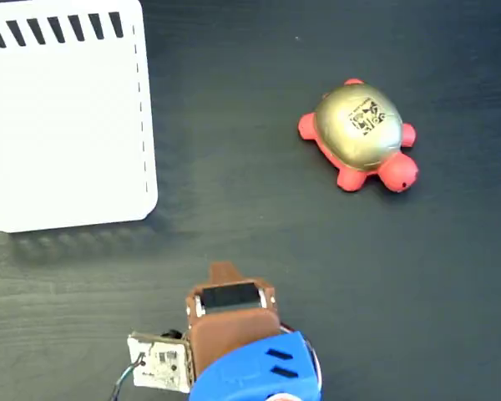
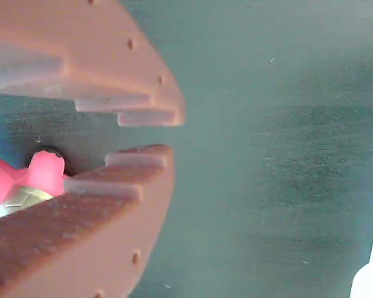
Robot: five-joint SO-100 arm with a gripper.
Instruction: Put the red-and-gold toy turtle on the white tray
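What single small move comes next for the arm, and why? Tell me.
Probably swing the gripper up and right in the fixed view toward the toy turtle. The jaws stand slightly apart and hold nothing, the turtle sits clear of them on the dark table, and the white tray is still bare.

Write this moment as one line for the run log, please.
phase: approach | end effector: nearly closed, empty | red-and-gold toy turtle: on table, untouched | white tray: empty, far from turtle

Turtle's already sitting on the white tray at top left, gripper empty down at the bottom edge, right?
Not quite. In the fixed view the turtle lies on the dark table at upper right, well clear of the tray. The gripper is empty, near the bottom edge.
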